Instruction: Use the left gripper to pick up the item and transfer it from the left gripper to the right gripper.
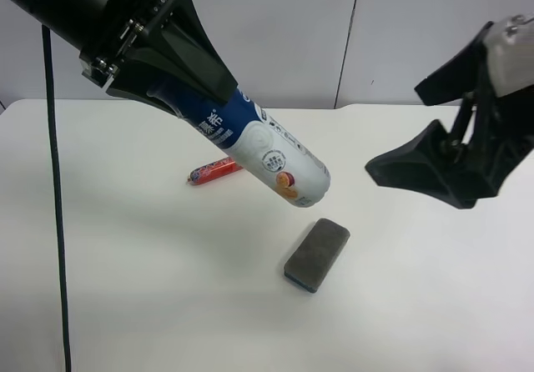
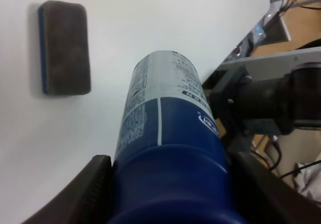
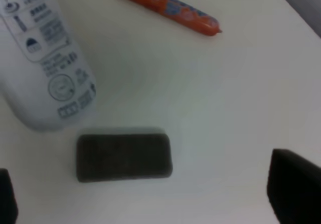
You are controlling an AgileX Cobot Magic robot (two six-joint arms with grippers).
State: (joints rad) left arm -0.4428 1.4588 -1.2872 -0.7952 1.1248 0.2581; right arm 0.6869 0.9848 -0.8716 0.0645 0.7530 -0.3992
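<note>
The black left gripper (image 1: 196, 93), nearest the camera, has its jaws clamped on the dark-blue cap end of a white bottle (image 1: 267, 155). The bottle hangs tilted in the air above a white table (image 1: 125, 263), over a grey eraser (image 1: 317, 253) and a red sausage (image 1: 215, 172). The pick-up looks done but the handover does not: the right gripper (image 1: 394, 132) hovers near the bottle's bottom end, not touching it, jaws spread wide and holding nothing.
</note>
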